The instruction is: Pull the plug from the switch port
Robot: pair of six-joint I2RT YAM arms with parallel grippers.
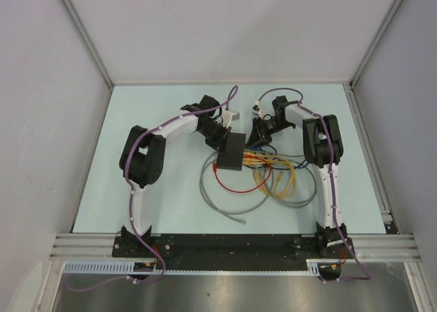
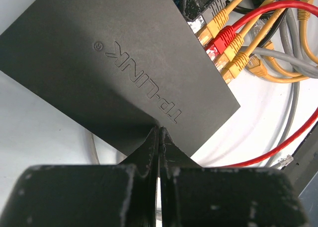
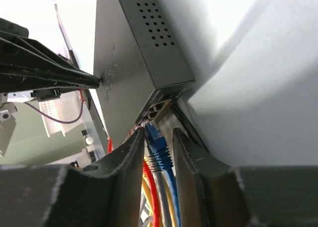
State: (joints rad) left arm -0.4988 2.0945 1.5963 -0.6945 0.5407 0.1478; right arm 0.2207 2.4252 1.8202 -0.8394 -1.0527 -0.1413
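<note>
The switch (image 1: 231, 155) is a flat matte-black box lying mid-table; its lettered top fills the left wrist view (image 2: 124, 63). My left gripper (image 2: 160, 128) is shut, with its tips resting on the switch's top near one edge (image 1: 222, 143). Red (image 2: 224, 37) and yellow (image 2: 233, 63) plugs sit in the port row. In the right wrist view the switch (image 3: 149, 43) shows its vented side, and a blue plug (image 3: 158, 142) is seated in a port. My right gripper (image 3: 159, 131) straddles that plug. Its left finger touches the plug, while a gap remains at the right finger. From above, the right gripper (image 1: 257, 145) stands at the port edge.
Loose cables fan out from the ports toward the near side: a grey loop (image 1: 225, 206), a red loop (image 1: 235, 187) and yellow coils (image 1: 280, 182). Grey, red and yellow leads run between my right fingers beside the blue one. Enclosure walls ring the table.
</note>
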